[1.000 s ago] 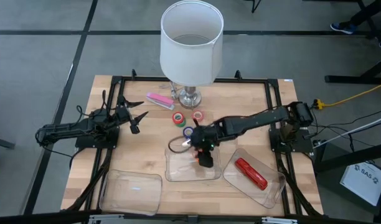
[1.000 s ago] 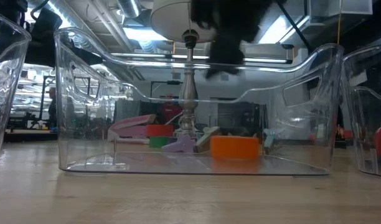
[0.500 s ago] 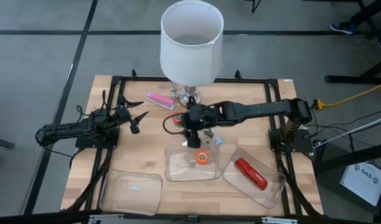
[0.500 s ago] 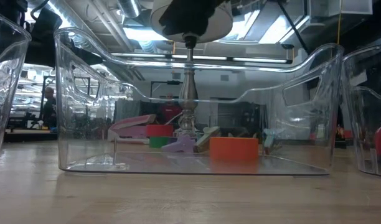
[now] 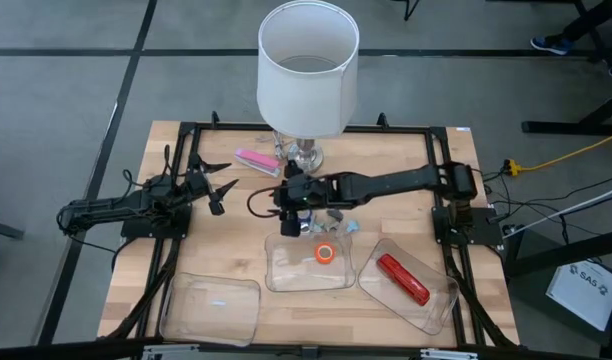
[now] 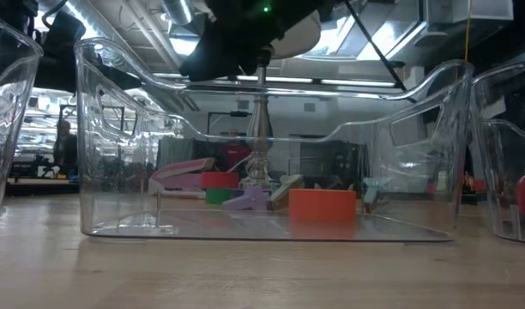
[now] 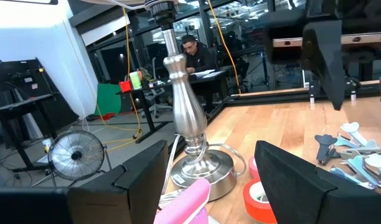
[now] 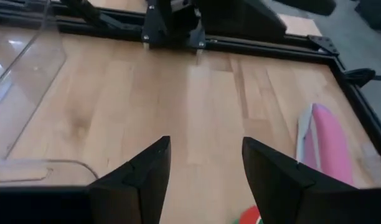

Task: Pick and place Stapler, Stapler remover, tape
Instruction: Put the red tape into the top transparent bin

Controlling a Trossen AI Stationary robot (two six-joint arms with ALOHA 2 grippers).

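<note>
Since a second ago, the right gripper (image 5: pixel 291 226) has left the middle clear bin (image 5: pixel 276 272) and swung back toward the lamp (image 5: pixel 306 155); its fingers (image 8: pixel 141 180) stand apart, holding nothing; an orange tape roll (image 5: pixel 326 253) now lies in that bin, well apart from the gripper; a red tape roll (image 5: pixel 286 188) sits just beside the gripper on the counter (image 5: pixel 236 220); the pink stapler (image 5: pixel 256 160) lies near the lamp; a red stapler (image 5: pixel 402 279) rests in the right bin (image 5: pixel 446 295); the left gripper (image 5: pixel 224 190) waits open at the left edge.
</note>
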